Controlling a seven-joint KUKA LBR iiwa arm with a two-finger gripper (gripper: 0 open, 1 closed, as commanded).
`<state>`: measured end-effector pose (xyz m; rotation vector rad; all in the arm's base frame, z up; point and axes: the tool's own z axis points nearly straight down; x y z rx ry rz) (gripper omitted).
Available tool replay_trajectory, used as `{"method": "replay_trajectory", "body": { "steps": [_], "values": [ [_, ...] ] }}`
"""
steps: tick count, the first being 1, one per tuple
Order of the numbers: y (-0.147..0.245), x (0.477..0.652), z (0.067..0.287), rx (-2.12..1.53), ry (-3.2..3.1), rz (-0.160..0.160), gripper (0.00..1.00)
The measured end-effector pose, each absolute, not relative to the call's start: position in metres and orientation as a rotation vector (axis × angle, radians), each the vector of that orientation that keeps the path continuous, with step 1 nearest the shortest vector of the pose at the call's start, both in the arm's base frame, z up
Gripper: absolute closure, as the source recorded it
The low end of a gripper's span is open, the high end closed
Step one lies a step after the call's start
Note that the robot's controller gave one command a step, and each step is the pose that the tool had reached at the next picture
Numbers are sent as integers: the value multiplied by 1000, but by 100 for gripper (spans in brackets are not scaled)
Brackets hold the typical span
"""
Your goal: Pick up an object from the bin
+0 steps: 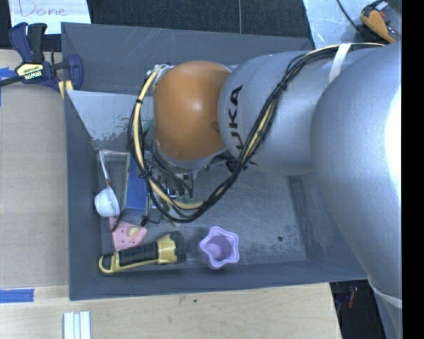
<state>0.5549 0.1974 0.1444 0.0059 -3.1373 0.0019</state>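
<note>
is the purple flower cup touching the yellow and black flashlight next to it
Apart. The camera view shows a strip of bare bin floor between the purple flower cup and the yellow head of the flashlight.

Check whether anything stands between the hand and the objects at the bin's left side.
Nothing visible does. The hand hangs beside the blue flat item; the white ball, pink piece and yellow-black flashlight lie uncovered nearby. The orange-covered wrist hides what lies directly beneath.

Lilac cup [219, 246], yellow-black flashlight [141, 255]
</note>
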Motion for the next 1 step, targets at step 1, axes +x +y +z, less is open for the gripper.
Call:
{"method": "replay_trajectory", "body": {
  "steps": [1],
  "values": [
    [196,556,149,-1,-3144,-2,0]
  ]
}}
